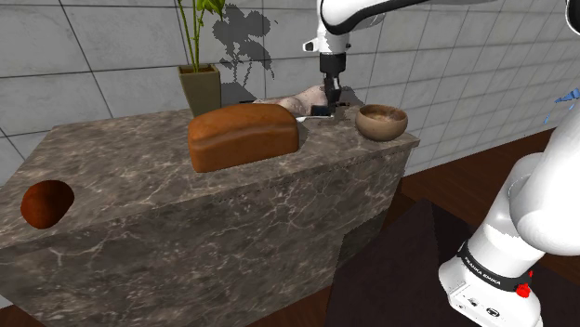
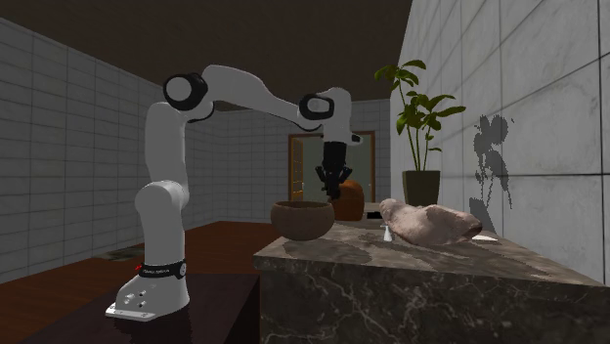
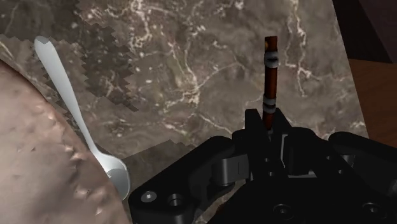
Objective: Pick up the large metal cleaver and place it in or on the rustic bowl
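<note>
The counter (image 1: 139,186) is dark grey-brown stone, veined in white. On it the loaf (image 1: 243,135) is warm brown and the bowl (image 1: 382,121) a duller brown. The plant (image 1: 200,23) has green leaves and an olive pot (image 1: 201,90); the wall (image 1: 84,56) is pale grey tile. The cleaver (image 3: 270,70) shows a red-brown handle with pale bands, the gripper (image 3: 268,124) is black, the spoon (image 3: 76,121) white, the lump (image 3: 38,172) mottled pink

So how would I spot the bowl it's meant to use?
Find the dark marble counter and follow it to the end nearest the white robot arm. The bowl sits at that corner, past the big brown loaf. Unlike the pale lumpy meat beside it, it is round, brown and open-topped.
</note>
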